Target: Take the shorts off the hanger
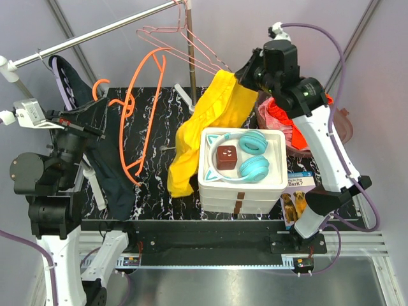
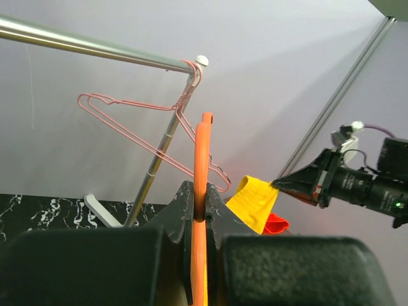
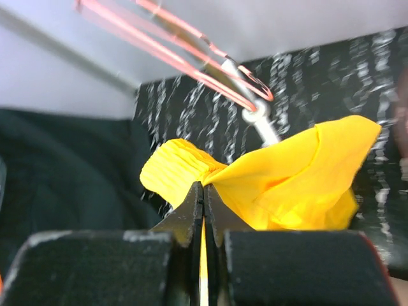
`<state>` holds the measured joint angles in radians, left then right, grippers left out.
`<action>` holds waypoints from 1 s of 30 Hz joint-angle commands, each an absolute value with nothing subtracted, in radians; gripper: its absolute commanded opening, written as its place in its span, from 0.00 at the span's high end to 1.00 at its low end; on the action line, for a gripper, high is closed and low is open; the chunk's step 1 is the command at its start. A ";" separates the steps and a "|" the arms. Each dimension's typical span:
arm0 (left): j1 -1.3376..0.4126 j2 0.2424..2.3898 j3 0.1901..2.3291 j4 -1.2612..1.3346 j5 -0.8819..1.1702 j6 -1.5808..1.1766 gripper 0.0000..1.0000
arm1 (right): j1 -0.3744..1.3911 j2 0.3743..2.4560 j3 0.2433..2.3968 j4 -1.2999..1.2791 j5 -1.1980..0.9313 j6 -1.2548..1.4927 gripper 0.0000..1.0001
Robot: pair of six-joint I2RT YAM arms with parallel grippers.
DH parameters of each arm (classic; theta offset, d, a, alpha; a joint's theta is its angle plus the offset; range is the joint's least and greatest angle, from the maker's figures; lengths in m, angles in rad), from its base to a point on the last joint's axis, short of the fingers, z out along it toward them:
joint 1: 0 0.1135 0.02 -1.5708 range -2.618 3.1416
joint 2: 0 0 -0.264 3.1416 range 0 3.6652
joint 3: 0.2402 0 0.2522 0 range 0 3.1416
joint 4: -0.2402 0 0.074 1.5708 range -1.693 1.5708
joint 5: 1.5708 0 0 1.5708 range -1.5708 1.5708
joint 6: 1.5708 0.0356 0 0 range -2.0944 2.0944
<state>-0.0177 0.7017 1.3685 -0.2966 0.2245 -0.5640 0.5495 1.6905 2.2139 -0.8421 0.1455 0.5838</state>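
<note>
The left fingers (image 2: 193, 204) were clamped shut on the orange hanger (image 2: 203, 150), which was held up over the left half of the tabletop (image 1: 159, 191). The yellow shorts (image 1: 217, 108), off the hanger, were pinched in the closed right fingers (image 3: 196, 207) above the far side, just right of the middle. They were draped down to the middle, touching a white box (image 1: 242, 188). Bare room was left between hanger and shorts. "Bark?" was read on a book (image 1: 296, 199) at the near right edge.

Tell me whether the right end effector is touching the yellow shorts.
Touching. The right wrist view shows the right end effector shut on a fold of the yellow shorts, with the fabric pinched between its fingers.
</note>
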 commanded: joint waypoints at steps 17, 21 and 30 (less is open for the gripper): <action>-0.017 0.721 1.537 -0.501 0.324 -0.365 1.00 | 0.331 1.793 2.735 -0.796 0.465 0.384 1.00; -0.017 0.736 1.598 -0.554 0.330 -0.283 1.00 | 0.319 1.787 2.737 -0.603 0.558 0.295 1.00; -0.052 0.799 1.692 -0.612 0.322 -0.144 1.00 | 0.299 1.818 2.783 -0.201 0.663 0.005 1.00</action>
